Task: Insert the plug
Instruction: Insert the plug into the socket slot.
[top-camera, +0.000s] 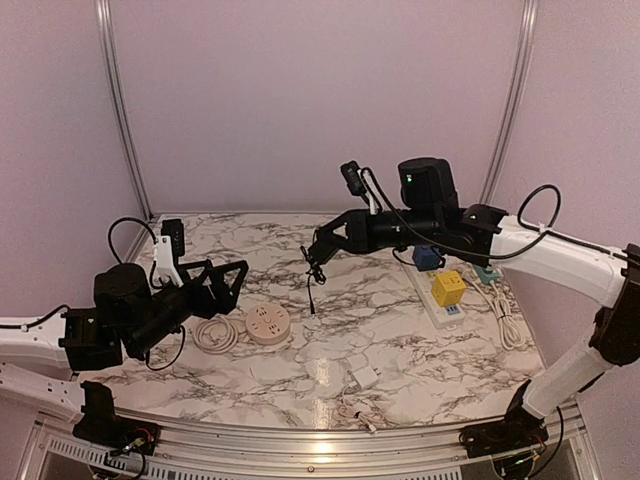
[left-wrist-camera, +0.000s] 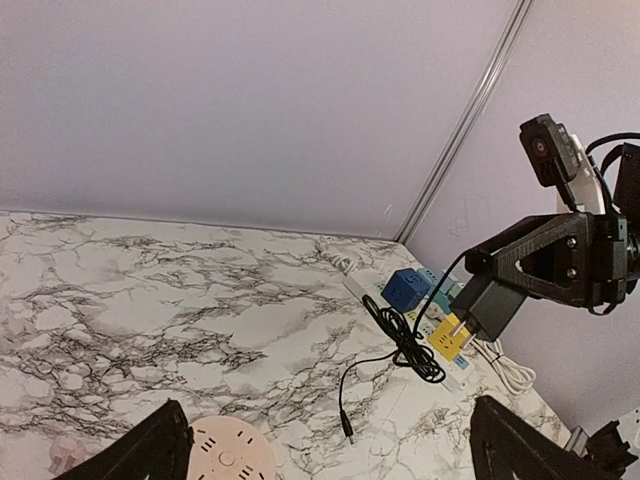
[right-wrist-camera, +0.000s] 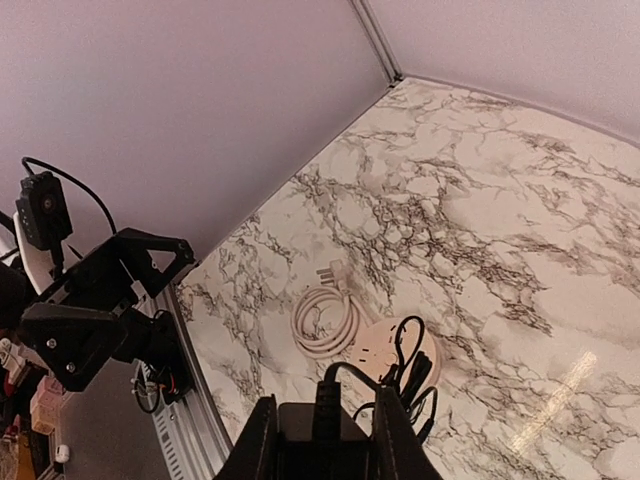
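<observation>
Grip of our right gripper (right-wrist-camera: 328, 442) closed tight on the black plug (left-wrist-camera: 490, 305), held high over the marble table (top-camera: 330, 345).
From the plug we see its thin black cord (left-wrist-camera: 405, 345) droop in a bundled loop with one end trailing down; we cannot tell whether the tip touches the table. Off to its left lie a round socket (top-camera: 267, 324) and, touching it, a coiled white cable (top-camera: 216, 333). Our left gripper (top-camera: 233, 280) hangs high above those two, jaws spread wide and holding nothing. Well apart on the right lies a white power strip (top-camera: 441, 305) with a yellow cube (top-camera: 448, 287) and a blue cube (top-camera: 426, 258) on it.
</observation>
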